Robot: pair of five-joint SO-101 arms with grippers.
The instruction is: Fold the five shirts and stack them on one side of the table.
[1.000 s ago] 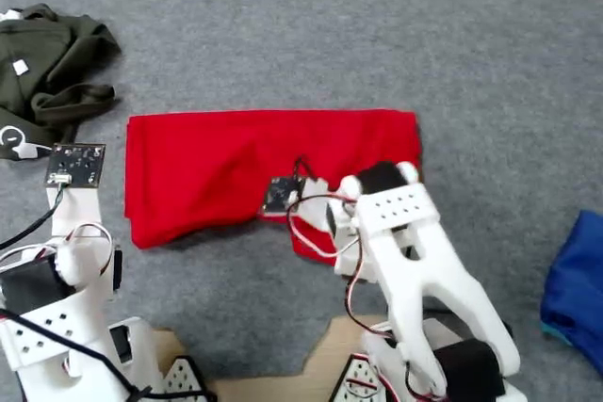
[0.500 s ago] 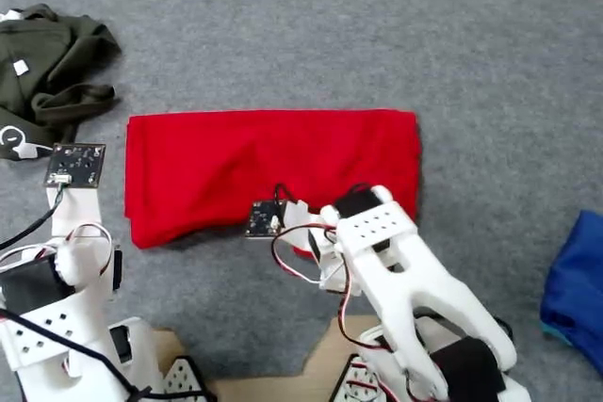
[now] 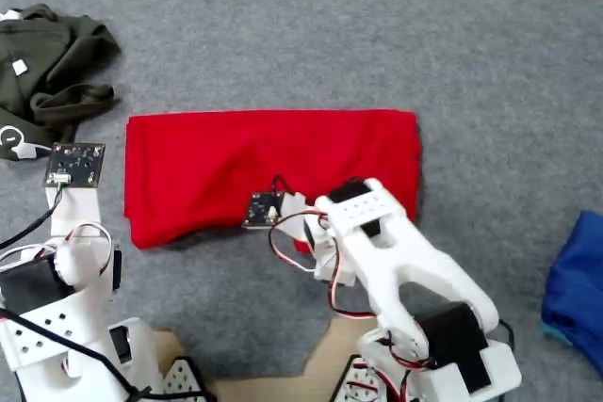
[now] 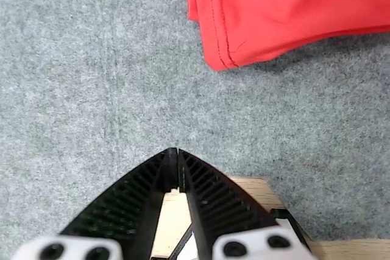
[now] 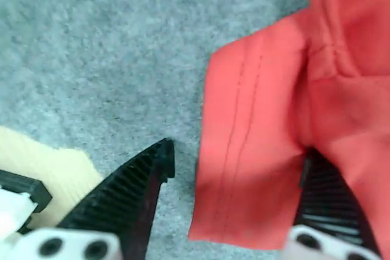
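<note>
— Since a second ago the right arm's wrist has slid leftward along the near edge of the red shirt (image 3: 226,162). That shirt lies as it did, a folded band across the middle of the grey table (image 3: 396,35).
— And the right gripper (image 5: 234,156)?
— Its jaws stand wide apart with a loose corner of the red shirt between them, not pinched. The cloth lies against one finger, and from above the white arm covers the shirt's near right part.
— The left gripper (image 4: 177,153)?
— Closed tip to tip on nothing, over grey cover just beside the wooden board (image 4: 253,192), with the red shirt's corner a little beyond.
— What else is around?
— A dark green shirt (image 3: 52,54) is bunched at the far left corner, and a blue shirt (image 3: 577,289) sits at the right edge. Both are well apart from the red one.
</note>
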